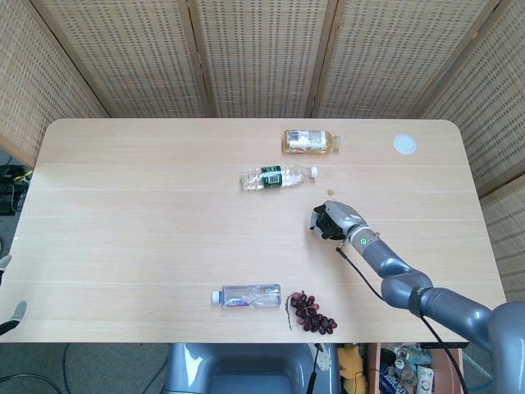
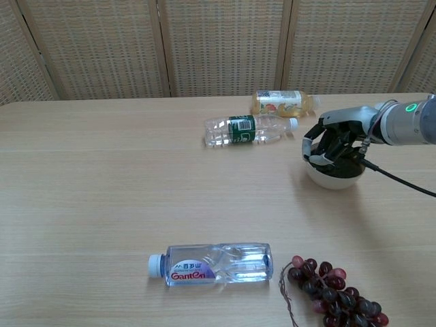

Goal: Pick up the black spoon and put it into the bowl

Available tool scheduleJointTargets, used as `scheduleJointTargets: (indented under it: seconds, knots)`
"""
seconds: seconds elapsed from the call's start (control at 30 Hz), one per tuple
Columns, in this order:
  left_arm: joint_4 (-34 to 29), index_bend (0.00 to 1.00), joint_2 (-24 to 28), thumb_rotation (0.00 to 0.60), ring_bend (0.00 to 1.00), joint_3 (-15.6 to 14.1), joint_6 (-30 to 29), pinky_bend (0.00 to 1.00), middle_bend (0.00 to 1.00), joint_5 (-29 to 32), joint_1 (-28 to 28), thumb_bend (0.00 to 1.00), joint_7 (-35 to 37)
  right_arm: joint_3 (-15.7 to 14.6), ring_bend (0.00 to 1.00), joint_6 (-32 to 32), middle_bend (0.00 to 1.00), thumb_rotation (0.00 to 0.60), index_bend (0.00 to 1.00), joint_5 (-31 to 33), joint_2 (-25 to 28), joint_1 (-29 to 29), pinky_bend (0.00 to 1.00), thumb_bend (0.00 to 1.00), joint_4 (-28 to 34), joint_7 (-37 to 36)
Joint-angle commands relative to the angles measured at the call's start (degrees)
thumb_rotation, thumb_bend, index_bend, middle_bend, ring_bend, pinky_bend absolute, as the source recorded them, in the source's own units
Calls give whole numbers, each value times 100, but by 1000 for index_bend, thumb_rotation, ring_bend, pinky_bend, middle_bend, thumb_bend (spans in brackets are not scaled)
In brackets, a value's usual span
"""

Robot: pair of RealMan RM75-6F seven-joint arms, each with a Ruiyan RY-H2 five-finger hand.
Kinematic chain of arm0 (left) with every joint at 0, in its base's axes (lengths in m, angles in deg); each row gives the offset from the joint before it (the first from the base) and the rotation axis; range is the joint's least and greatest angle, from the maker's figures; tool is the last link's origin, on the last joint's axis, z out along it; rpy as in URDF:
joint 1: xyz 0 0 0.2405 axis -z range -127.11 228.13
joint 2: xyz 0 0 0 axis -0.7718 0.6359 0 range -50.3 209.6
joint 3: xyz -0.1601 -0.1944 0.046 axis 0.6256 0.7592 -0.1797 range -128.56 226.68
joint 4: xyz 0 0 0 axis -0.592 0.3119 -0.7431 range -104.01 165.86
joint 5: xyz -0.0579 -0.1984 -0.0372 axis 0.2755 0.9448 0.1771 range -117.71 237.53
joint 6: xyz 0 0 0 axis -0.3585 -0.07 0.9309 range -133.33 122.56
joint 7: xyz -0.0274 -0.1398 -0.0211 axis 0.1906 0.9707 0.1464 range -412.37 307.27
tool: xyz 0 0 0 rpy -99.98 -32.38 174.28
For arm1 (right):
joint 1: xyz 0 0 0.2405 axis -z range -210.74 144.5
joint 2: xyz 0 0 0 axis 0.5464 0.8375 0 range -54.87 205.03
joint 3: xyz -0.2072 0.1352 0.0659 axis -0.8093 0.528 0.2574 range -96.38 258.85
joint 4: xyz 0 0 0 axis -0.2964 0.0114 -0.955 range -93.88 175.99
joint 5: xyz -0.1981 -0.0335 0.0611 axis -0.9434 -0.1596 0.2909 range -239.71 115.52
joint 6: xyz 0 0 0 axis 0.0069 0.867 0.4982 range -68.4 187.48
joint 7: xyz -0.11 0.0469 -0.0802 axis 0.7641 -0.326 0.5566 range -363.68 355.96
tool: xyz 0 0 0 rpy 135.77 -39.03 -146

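1. Right hand (image 2: 335, 144) sits over white bowl (image 2: 334, 178), fingers curled down into it.
2. Black spoon not discernible; grip contents can't tell.
3. Bowl at hand's 6 o'clock, chest view.

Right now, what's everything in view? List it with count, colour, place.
juice bottle: 1, amber with a pale label, lying at the table's far side.
green-label bottle: 1, clear, lying just nearer than the juice bottle.
water bottle: 1, clear with a red and purple label, lying near the front edge.
grapes: 1 bunch, dark red, right of the water bottle.
bowl: 1, white, under the right hand.
disc: 1, white, far right corner.
table: 1, light wood.
screen: woven, tan, behind the table.
spoon: not discernible.
right hand: over the bowl, fingers curled down; contents hidden.
left hand: only a sliver at the left edge.
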Motion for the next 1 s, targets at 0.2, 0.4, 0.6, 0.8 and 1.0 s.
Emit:
scheduleJointTargets:
  seconds: [0.2, 0.4, 0.6, 0.8, 1.0]
  knots:
    - [-26, 0, -4, 600, 0, 6, 15, 0, 0, -32, 32, 361, -32, -69, 960, 32, 948, 600, 779, 2, 186, 136, 1000, 881, 138, 10]
    - [-60, 0, 2, 600, 0, 5, 11, 0, 0, -21, 26, 361, -73, -20, 959, -10, 948, 600, 779, 31, 165, 112, 1000, 881, -23, -28]
    - [-94, 0, 20, 600, 0, -3, -14, 0, 0, -9, 0, 361, -111, 67, 960, -84, 948, 600, 779, 68, 60, 4, 1000, 881, -278, -51]
    - [-97, 0, 22, 600, 0, -13, -13, 0, 0, 7, -20, 360, -112, 127, 960, -109, 948, 600, 779, 31, 1, -80, 1000, 881, -305, -33]
    - [-74, 0, 3, 600, 0, -9, 4, 0, 0, -15, 1, 361, -87, 77, 960, -121, 948, 600, 779, -8, 103, -43, 1000, 881, -40, -1]
